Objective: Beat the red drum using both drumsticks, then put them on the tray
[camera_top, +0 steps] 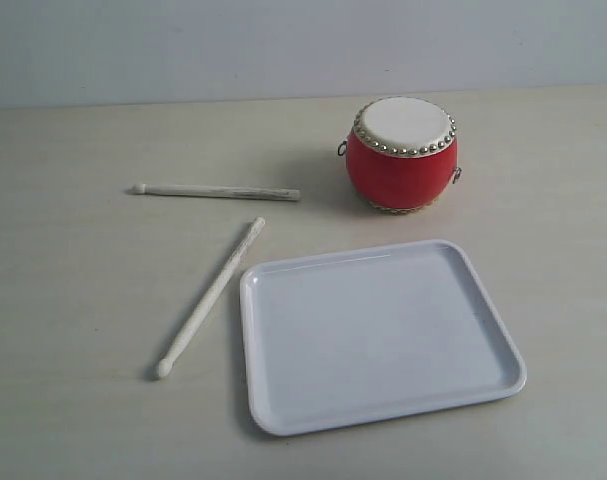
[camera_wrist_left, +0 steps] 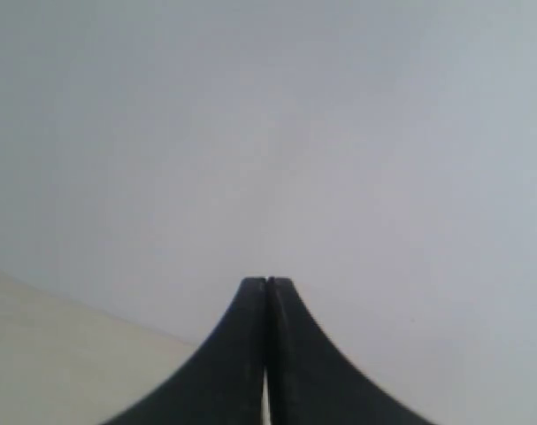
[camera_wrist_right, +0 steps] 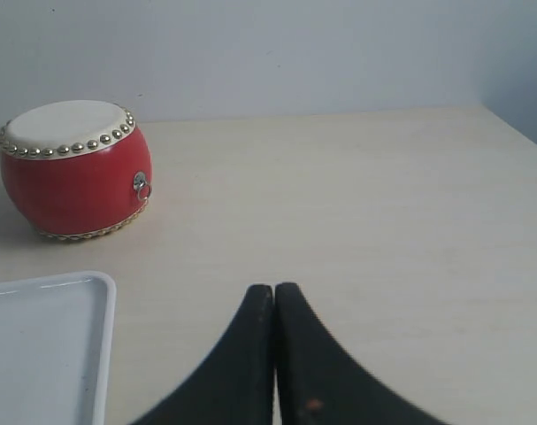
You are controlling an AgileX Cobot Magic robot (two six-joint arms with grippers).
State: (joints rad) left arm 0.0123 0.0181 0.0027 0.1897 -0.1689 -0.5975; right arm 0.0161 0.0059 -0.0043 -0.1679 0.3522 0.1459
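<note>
The red drum [camera_top: 401,153] stands upright at the back right of the table, cream skin up; the right wrist view also shows the drum [camera_wrist_right: 73,173]. Two pale drumsticks lie loose on the table left of it: one drumstick [camera_top: 215,191] lies crosswise, the other drumstick [camera_top: 210,298] slants toward the front beside the tray's left edge. The white tray [camera_top: 383,335] sits empty in front of the drum, and a corner of the tray [camera_wrist_right: 104,292] shows in the right wrist view. My left gripper [camera_wrist_left: 267,282] is shut, facing a blank wall. My right gripper [camera_wrist_right: 274,288] is shut over bare table. Neither arm appears in the exterior view.
The pale wooden table [camera_top: 73,280] runs back to a light grey wall [camera_top: 183,45]. In the right wrist view the table's edge [camera_wrist_right: 516,128] meets the wall beyond the drum's side.
</note>
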